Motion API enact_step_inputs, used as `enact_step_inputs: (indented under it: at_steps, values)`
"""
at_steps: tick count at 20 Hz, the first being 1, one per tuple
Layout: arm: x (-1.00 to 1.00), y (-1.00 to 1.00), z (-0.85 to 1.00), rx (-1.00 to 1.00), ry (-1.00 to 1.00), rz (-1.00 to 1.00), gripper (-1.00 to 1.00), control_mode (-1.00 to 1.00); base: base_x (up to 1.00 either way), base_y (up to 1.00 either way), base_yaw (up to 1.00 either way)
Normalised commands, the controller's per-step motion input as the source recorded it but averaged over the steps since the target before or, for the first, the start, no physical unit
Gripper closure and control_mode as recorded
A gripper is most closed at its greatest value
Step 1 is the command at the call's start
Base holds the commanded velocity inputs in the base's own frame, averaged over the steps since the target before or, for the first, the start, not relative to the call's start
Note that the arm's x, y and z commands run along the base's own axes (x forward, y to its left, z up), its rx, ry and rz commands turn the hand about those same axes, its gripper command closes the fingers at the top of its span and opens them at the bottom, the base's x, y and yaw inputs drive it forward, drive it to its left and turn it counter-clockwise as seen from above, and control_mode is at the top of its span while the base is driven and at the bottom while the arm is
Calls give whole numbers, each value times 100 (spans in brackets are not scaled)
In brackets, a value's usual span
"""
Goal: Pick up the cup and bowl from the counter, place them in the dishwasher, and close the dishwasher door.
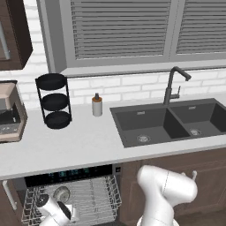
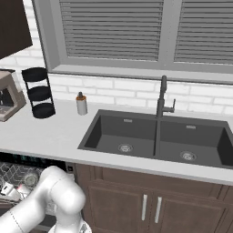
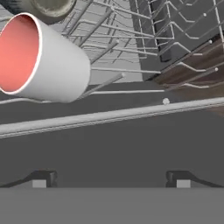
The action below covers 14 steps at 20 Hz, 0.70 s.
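Left base view: we record the counter (image 1: 66, 148) carrying a black tiered rack (image 1: 53, 100), a capped bottle (image 1: 97, 105), a coffee machine (image 1: 10, 112) and the dark double sink (image 1: 170, 121) with its faucet (image 1: 173, 84). Below it the dishwasher (image 1: 70, 174) stands open, its white wire rack (image 1: 95, 198) holding the bowl (image 1: 61, 193); the arm reaches down beside it.

Right base view: we note the same counter (image 2: 50, 132), sink (image 2: 154, 136) and bottle (image 2: 81, 104); the wire rack (image 2: 16, 175) shows at lower left, with the bowl (image 2: 31, 178) in it.

Hand view: we list the cup (image 3: 37, 59) lying on its side in the rack, red inside facing us, the bowl (image 3: 48, 8) just beyond it. The gripper (image 3: 111, 179) has its fingertips (image 3: 41, 179) spread wide, holding nothing.
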Motion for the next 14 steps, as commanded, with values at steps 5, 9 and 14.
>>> enact_step_inputs:
  at_steps: [5, 9, 14]
  values:
    - [60, 0, -71, -1, -1, -14, -100, -100, 0, 0, 0]
    - [92, 0, -53, 0, -14, -9, -100, -100, 0, 0, 0]
    - [100, 0, -3, 0, -12, -5, -100, -100, 0, 0, 0]
